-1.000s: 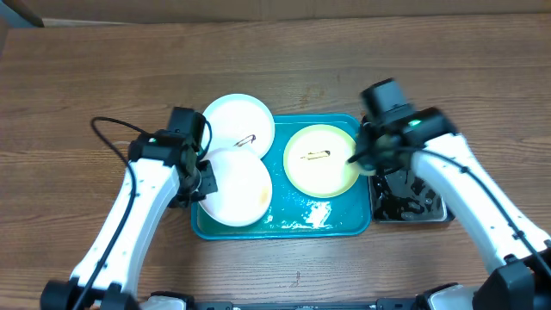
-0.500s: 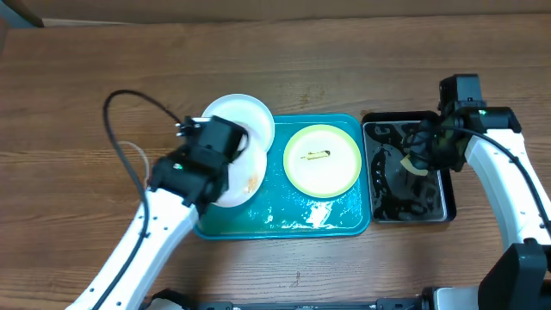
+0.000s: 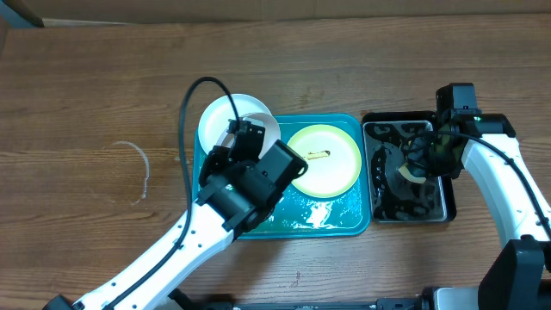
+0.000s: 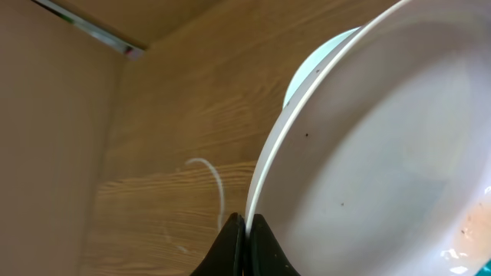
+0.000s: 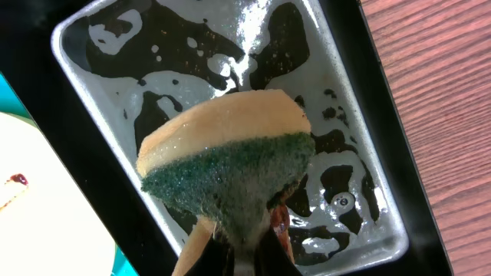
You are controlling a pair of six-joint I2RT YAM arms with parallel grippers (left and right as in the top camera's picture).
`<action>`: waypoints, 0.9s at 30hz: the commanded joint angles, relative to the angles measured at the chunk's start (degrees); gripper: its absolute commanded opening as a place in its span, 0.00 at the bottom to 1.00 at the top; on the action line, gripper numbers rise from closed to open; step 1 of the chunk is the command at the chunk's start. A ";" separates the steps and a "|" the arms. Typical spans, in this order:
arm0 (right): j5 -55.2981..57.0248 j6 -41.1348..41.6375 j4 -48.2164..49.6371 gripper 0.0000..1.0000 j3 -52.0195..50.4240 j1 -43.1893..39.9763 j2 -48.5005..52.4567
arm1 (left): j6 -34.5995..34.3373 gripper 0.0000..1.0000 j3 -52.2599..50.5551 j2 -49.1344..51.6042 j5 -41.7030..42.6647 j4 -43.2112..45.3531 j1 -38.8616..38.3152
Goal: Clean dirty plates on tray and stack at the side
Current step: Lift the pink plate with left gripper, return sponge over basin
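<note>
My left gripper point(image 4: 245, 224) is shut on the rim of a white plate point(image 4: 383, 153) and holds it tilted. From overhead my left arm point(image 3: 254, 176) covers that plate, above the left half of the teal tray point(image 3: 349, 226). A second white plate point(image 3: 219, 120) lies at the tray's far left corner. The yellow-green plate point(image 3: 331, 168), with a brown smear, lies flat on the tray's right half. My right gripper point(image 5: 249, 249) is shut on a yellow and green sponge point(image 5: 230, 161) over the black tub point(image 3: 443, 207).
The black tub point(image 5: 368, 207) holds soapy water and stands right of the tray. The yellow-green plate's edge point(image 5: 38, 207) shows in the right wrist view. A faint white ring mark point(image 3: 138, 172) is on the wooden table to the left.
My left arm has swung right over the tray, lifting and tilting the white plate. My right gripper has left the yellow-green plate and moved with the sponge over the tub.
</note>
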 commanded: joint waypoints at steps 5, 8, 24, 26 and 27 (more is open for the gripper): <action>-0.28 -0.39 0.17 0.04 -0.28 -0.22 0.15 | 0.87 0.04 1.27 2.56 -7.08 0.31 -1.25; -0.31 -0.37 0.20 0.04 -0.28 -0.22 0.15 | 0.90 0.04 1.27 2.56 -7.50 0.31 -1.25; -0.31 -0.39 0.17 0.04 -0.28 -0.22 0.15 | 0.81 0.04 1.27 2.56 -4.55 0.13 -1.03; -0.31 -0.39 0.15 0.04 -0.28 -0.22 0.15 | -0.26 0.04 1.27 2.56 -3.45 -0.46 -0.98; -0.31 -0.39 0.15 0.04 -0.28 -0.22 0.15 | -0.79 0.04 1.27 2.56 -3.54 -0.85 -0.98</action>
